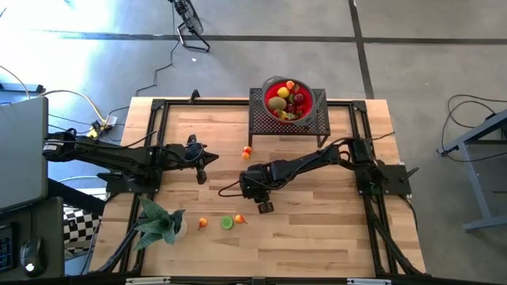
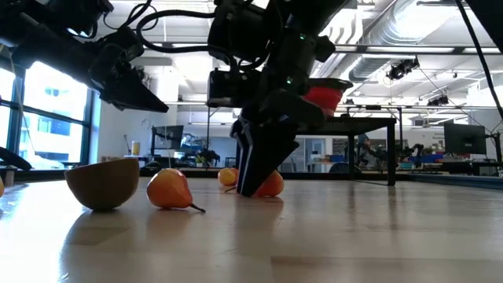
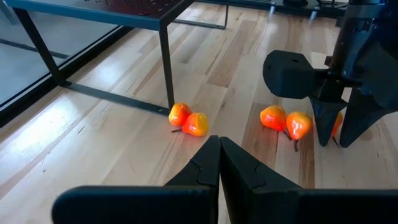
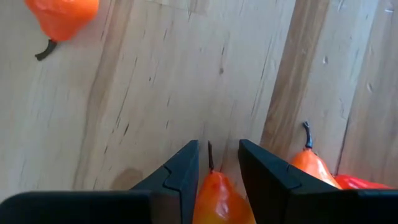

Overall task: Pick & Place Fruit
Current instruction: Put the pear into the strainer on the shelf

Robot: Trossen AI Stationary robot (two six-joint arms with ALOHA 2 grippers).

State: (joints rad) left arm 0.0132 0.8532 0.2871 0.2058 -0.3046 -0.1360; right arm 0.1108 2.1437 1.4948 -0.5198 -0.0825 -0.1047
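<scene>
Bowl (image 1: 274, 85) already pretty full, right gripper (image 4: 214, 165) open around an orange pear (image 4: 217, 198), left gripper (image 3: 219, 163) shut and empty, handful of strays (image 1: 226, 222) left on the table.

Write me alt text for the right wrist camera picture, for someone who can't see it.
Seen from above, the right tool has its two dark fingers open around a small orange pear-shaped toy fruit, stem up, on the pale wooden table. Another orange fruit lies farther off, and a third sits just beside the fingers.

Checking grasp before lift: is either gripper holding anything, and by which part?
The right gripper holds nothing yet, its fingers open around an orange pear-shaped fruit, stem pointing forward. The left gripper is shut on nothing.
</scene>
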